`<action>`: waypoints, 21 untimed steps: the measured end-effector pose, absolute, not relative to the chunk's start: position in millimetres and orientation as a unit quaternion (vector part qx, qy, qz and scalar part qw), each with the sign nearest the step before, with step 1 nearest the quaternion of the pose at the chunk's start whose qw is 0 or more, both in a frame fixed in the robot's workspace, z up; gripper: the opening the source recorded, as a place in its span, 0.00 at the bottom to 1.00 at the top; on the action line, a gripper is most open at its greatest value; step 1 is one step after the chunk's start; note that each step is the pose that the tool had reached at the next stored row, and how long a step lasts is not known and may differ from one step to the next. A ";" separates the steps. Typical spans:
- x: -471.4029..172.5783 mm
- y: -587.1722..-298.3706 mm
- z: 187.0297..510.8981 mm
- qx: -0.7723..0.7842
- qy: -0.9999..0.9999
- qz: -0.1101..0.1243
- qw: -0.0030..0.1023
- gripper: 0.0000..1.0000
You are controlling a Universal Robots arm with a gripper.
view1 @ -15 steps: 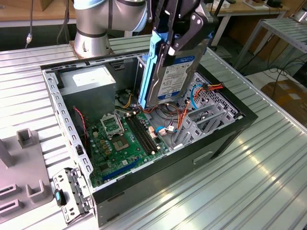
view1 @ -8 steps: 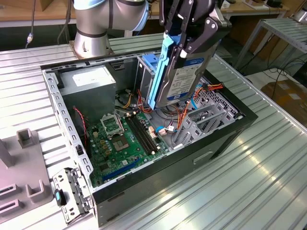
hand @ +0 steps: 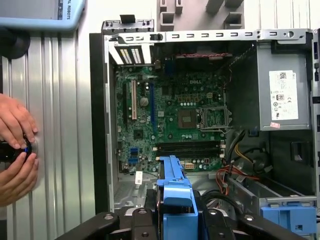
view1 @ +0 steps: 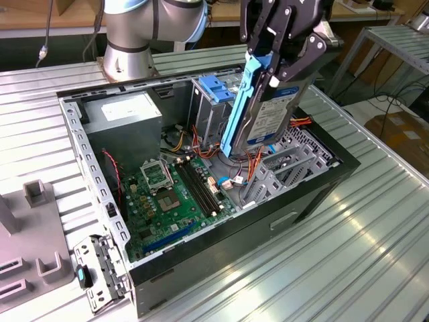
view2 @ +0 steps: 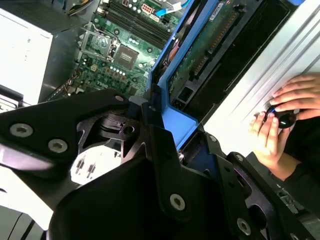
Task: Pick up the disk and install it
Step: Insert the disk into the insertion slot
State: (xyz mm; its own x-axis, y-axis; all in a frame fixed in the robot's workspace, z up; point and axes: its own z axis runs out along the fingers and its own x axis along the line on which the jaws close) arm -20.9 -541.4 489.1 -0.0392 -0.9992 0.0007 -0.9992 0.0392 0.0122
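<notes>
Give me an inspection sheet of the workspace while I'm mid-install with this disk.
Surface: ribbed metal table, carrying the open computer case.
Job's things: the disk is on edge and tilted, held above the case beside the drive cage; not seated yet.
Clutter: grey fixture block and a metal bracket by the case, at the exterior view's left.
Grippers: claw shut on the disk's upper end.
Cables: red and orange leads below the disk; a red-black twisted pair along the case wall.
Surroundings: a person's hands on a dark knob beside the case.
</notes>
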 end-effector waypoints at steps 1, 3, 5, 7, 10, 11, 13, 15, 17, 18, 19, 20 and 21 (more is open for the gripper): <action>-20.0 -543.3 488.8 0.693 -0.721 -0.004 0.004 0.37; -17.5 -547.4 488.3 0.693 -0.721 -0.004 0.004 0.37; -14.1 -549.7 487.8 0.693 -0.721 -0.004 0.005 0.37; -9.5 -550.9 487.2 0.693 -0.721 -0.004 0.005 0.37; -0.6 -552.8 486.0 0.693 -0.721 -0.004 0.005 0.37; 3.3 -553.4 485.6 0.693 -0.721 -0.004 0.005 0.37; 10.4 -554.4 484.7 0.693 -0.721 -0.004 0.005 0.37; 15.9 -554.6 484.1 0.693 -0.721 -0.004 0.005 0.37; 21.4 -554.9 483.3 0.693 -0.721 -0.004 0.005 0.37; 24.9 -555.0 482.8 0.693 -0.721 -0.004 0.005 0.37; 27.4 -555.1 482.5 0.693 -0.721 -0.004 0.005 0.37; 30.1 -555.2 482.2 0.693 -0.721 -0.003 0.006 0.37; 32.6 -555.2 481.9 0.693 -0.721 -0.003 0.006 0.37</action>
